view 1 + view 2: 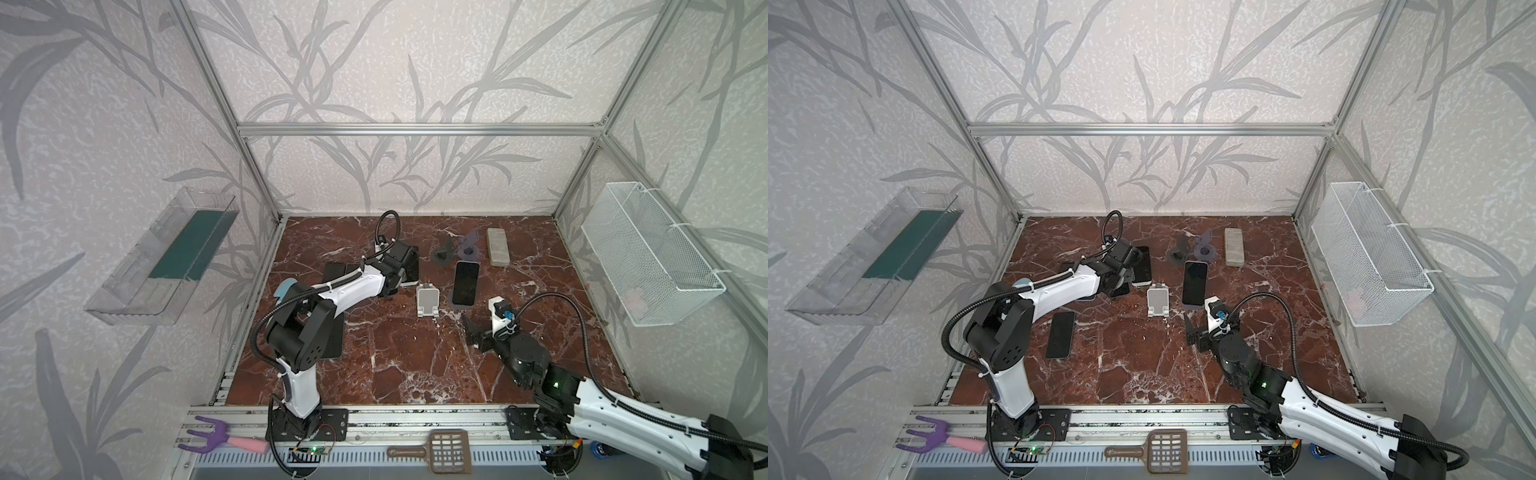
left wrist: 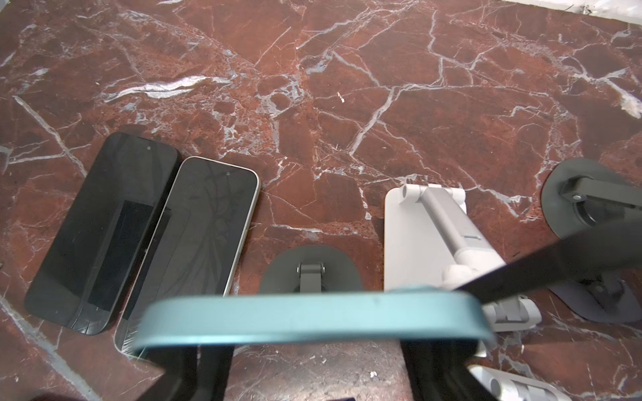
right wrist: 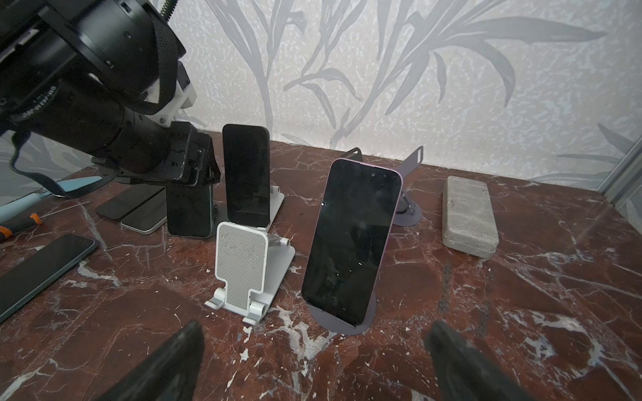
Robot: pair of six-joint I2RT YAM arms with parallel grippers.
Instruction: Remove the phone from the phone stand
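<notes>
My left gripper (image 1: 400,270) is shut on the sides of an upright phone (image 2: 312,317) with a teal edge. In the right wrist view this phone (image 3: 189,208) stands upright under the gripper. Its dark phone stand (image 2: 312,267) lies just below it; I cannot tell whether they still touch. My right gripper (image 3: 316,328) is open and holds nothing. It hovers low over the marble, in front of a purple phone (image 3: 351,243) that leans on a purple stand.
An empty white stand (image 3: 243,270) is beside the purple phone, and behind it another white stand holds a phone (image 3: 246,173). Two phones (image 2: 104,229) lie flat near the left gripper, a third (image 1: 1060,334) by the left arm. A grey block (image 1: 497,246) lies at the back.
</notes>
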